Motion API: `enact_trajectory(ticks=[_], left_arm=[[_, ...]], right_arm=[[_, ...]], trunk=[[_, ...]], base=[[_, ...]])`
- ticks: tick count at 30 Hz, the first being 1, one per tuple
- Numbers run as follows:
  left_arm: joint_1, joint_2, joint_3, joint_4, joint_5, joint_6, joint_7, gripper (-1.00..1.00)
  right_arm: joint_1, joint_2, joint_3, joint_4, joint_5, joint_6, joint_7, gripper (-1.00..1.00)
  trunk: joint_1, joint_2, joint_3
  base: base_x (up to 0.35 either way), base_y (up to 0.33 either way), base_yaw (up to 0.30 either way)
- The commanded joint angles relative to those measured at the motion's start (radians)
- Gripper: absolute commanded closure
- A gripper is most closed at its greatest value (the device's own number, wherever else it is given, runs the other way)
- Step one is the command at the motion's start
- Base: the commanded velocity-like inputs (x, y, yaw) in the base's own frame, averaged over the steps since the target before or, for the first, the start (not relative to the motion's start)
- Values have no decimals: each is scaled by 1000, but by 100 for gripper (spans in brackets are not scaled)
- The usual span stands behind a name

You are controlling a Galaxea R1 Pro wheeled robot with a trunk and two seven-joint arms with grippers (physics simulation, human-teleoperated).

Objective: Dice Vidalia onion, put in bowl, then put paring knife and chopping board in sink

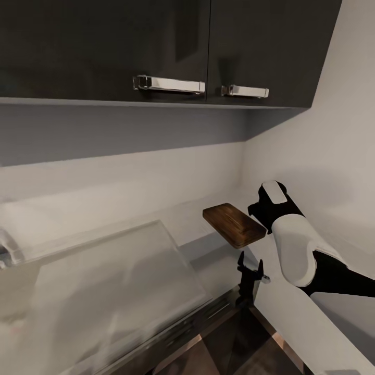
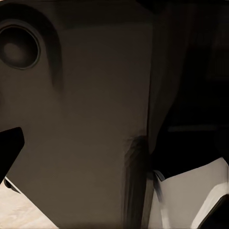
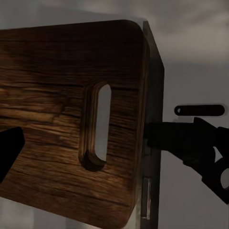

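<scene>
Under the dark wall cupboards (image 1: 156, 47), the right gripper (image 3: 155, 138) holds the chopping board (image 1: 234, 225) by its slot end, fingers clamped on its edge. The board hangs in the air over the shiny grey countertop (image 1: 104, 281), near the white corner wall (image 1: 312, 156). I cannot tell how the left claw stands.

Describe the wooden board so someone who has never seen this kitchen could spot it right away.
Start at the dark wall cabinets with chrome handles and look down toward the corner where the pale walls meet. There the rectangular dark-brown wooden chopping board is held off the countertop at the end of the robot's white and black right arm. Its grain, rounded corners and slot handle set it apart from the grey surroundings.
</scene>
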Motion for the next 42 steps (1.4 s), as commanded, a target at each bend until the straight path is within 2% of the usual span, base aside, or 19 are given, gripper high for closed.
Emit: enact_trajectory(ticks=[1,13,42], left_arm=[[0,0,0,0,2,-3,-1,-100],[0,0,0,0,2,-2,0,-100],[0,0,0,0,2,-2,0,-100]], right_arm=[[-1,1,-4,-2,0,9,-4,-100],[-1,1,-4,-2,0,10,-4,-100],[-1,1,-4,-2,0,10,-4,-100]], trunk=[[0,-1,-2],[0,-1,-20],[-111,202,23]], base=[[0,0,0],[0,0,0],[0,0,0]])
